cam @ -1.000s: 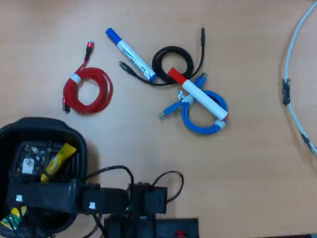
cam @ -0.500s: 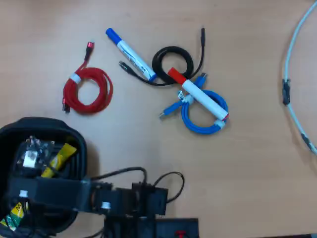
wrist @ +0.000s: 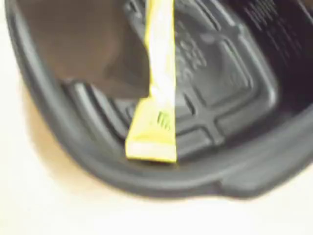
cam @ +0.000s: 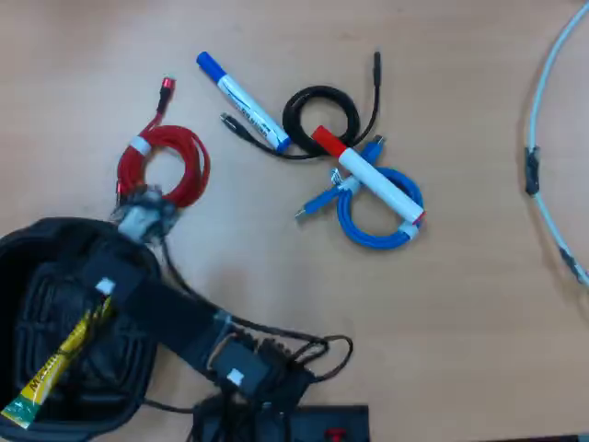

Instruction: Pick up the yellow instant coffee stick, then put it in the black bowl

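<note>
In the wrist view, one yellow instant coffee stick (wrist: 155, 98) is seen lying inside one black bowl (wrist: 58, 132), slanting down across the ribbed base with its lower end resting against the near wall just inside the rim. A dark finger is shown at the upper left in this view.

In the overhead view, the same single stick (cam: 57, 362) is found in the black bowl (cam: 138, 253), lying diagonally, its green end over the bowl's lower left rim. The arm is stretched across the bowl's upper right edge, and the fingers (cam: 140, 210) are placed at the bowl's rim, well apart from the stick and just beside the red cable coil (cam: 164, 166); whether they are spread or closed cannot be told. On the worktop (cam: 460, 304), three coiled cables are counted: the red one nearest the fingers, then one black (cam: 319, 115) and one blue (cam: 375, 216) farther away. Two markers are counted, one blue-capped (cam: 242, 101) and one red-capped (cam: 366, 175), the latter laid over the blue coil.
</note>
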You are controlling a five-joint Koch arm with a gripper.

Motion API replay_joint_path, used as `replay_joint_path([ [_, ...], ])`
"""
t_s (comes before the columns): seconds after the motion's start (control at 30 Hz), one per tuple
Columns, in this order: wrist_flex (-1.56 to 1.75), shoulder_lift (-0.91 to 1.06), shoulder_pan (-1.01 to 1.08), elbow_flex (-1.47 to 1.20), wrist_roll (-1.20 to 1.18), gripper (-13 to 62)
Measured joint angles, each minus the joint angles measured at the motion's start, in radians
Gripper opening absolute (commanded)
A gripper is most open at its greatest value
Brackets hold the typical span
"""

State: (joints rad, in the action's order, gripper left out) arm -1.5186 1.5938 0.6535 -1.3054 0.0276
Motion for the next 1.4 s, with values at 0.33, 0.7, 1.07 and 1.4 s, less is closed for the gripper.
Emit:
replay_joint_path([
  [0.33,0.29,0.339,0.305,-0.597,0.133,57.6],
  [0.7,0.723,0.686,0.666,-1.261,0.126,57.6],
  [1.07,1.12,0.686,0.939,-1.536,-0.037,57.6],
  [1.4,1.474,0.686,0.977,-1.761,-0.037,57.6],
])
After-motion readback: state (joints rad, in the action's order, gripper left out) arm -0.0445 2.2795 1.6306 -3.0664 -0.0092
